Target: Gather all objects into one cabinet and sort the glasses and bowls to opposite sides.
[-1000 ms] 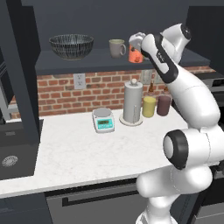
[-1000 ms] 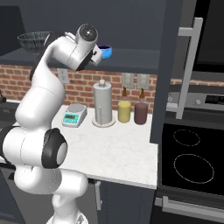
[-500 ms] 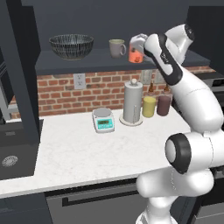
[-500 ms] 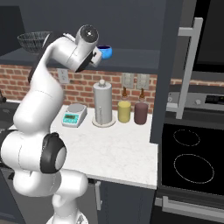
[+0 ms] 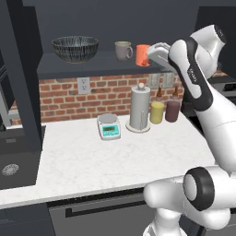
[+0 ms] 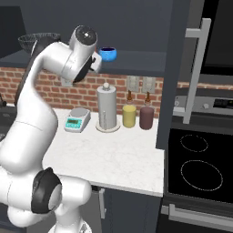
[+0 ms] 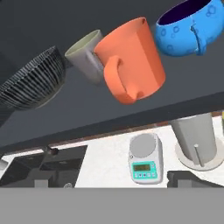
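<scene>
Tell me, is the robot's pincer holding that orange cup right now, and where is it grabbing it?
No. The pincer is open and holds nothing. The orange cup stands free on the shelf.

- A red brick backsplash (image 5: pixel 92 99) with white outlets (image 5: pixel 83 85) runs behind a pale marble counter (image 5: pixel 87 159)
- A paper towel holder (image 5: pixel 139 108), white digital scale (image 5: pixel 109 126), yellow canister (image 5: pixel 157 112) and maroon canister (image 5: pixel 173 110) stand near the wall
- A black cooktop (image 6: pixel 200 170) sits beside the counter
- A sink (image 5: pixel 14 168) lies at the far end

glossy blue vessel (image 7: pixel 188 27), matt shelf (image 7: pixel 87 113)
</scene>
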Available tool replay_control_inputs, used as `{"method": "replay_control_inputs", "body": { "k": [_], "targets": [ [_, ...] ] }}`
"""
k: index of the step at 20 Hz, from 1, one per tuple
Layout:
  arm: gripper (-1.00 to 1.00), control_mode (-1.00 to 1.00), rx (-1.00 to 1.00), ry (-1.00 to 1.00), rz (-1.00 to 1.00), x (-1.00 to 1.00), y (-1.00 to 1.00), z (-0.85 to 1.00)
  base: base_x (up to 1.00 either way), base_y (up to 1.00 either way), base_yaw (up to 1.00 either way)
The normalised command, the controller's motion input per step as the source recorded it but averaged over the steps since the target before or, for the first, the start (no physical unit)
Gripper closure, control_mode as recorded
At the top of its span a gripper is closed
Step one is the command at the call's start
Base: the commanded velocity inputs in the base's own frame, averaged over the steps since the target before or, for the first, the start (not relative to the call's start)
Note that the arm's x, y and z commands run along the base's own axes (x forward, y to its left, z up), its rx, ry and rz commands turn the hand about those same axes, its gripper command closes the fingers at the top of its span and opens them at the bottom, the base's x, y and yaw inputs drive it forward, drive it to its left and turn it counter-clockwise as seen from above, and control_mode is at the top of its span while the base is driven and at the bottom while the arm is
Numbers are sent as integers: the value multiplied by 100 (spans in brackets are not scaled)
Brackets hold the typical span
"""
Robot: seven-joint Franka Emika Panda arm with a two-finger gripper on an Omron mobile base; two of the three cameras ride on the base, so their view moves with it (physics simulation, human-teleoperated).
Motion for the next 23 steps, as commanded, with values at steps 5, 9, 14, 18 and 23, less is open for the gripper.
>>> {"method": "replay_control_inputs", "body": {
  "k": [5,9,14,18,23],
  "targets": [
    [-100,-100,-15,0,1,-99,-7,3,0,0,0],
    [-100,-100,-19,0,0,-100,-1,13,0,0,0],
    [-100,-100,-22,-2,0,-100,0,14,0,0,0],
    [-100,-100,-23,-5,0,-100,0,12,0,0,0],
    [-100,-100,-22,-12,0,-100,0,9,0,0,0]
  ]
}}
